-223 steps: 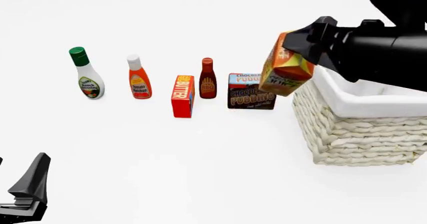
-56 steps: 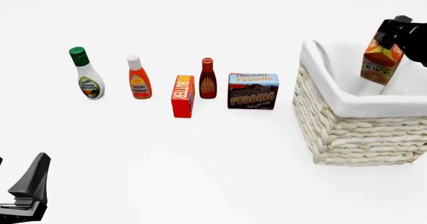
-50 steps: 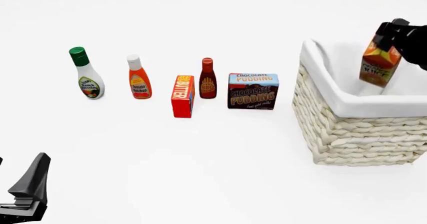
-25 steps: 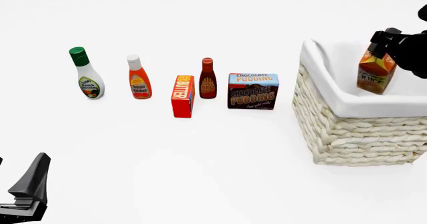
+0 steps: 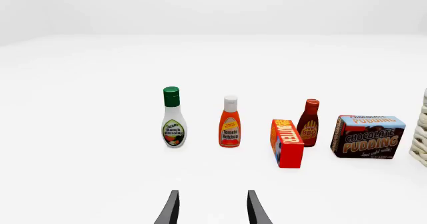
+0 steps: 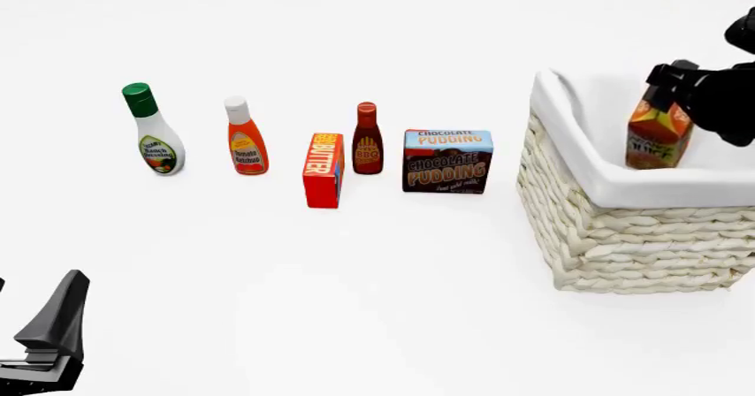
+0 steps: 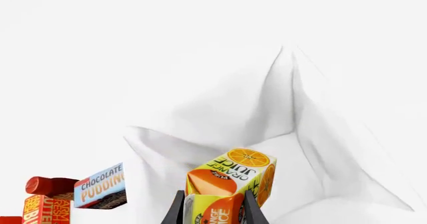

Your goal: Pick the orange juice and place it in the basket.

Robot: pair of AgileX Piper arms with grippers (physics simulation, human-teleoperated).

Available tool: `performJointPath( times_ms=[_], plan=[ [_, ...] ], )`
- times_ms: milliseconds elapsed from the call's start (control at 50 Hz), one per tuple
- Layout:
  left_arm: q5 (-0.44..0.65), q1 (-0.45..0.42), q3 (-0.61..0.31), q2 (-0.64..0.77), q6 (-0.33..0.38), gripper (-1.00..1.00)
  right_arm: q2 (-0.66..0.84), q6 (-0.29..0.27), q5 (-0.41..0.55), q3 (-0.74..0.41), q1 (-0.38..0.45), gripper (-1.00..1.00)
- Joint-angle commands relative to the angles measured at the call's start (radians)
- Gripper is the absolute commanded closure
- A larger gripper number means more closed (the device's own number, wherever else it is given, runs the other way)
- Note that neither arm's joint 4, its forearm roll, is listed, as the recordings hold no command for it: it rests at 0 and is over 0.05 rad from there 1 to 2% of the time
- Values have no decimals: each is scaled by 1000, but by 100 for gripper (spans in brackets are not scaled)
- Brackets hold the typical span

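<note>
Orange juice [image 6: 657, 136]: lowered deeper inside basket [image 6: 613, 228] at right, right gripper [image 6: 667, 81] jaws clamped on it, release pending; left gripper [image 5: 212, 209] jaws apart, idle.

Right gripper [image 6: 667, 79] — jaws clamped; left gripper [image 5: 212, 209] — jaws parted, low.

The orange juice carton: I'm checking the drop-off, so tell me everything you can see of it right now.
The orange juice is a small gable-top carton, orange and yellow, with "ORANGE JUICE" lettering and an orange-slice picture on it. It looks like printed cardboard, undamaged. It hangs slightly tilted inside the basket, its lower part hidden behind the near rim, so whether it touches the white lining cannot be told. The right gripper is shut on it near its top, one finger on each side. Nothing else touches it.
</note>
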Motion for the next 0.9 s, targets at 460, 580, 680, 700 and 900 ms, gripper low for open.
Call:
performJointPath(
  times_ms=[460,580,680,700,900],
  plan=[
    [0,0,0,0,0,-100,31,29,35,-20,0,100],
    [0,0,0,0,0,-100,34,30,38,-21,-1,100],
    [0,0,0,0,0,-100,45,41,48,-22,4,100],
    [0,0,0,0,0,-100,46,42,48,-22,6,100],
    [0,0,0,0,0,-100,57,54,59,-22,5,100]
  ],
)
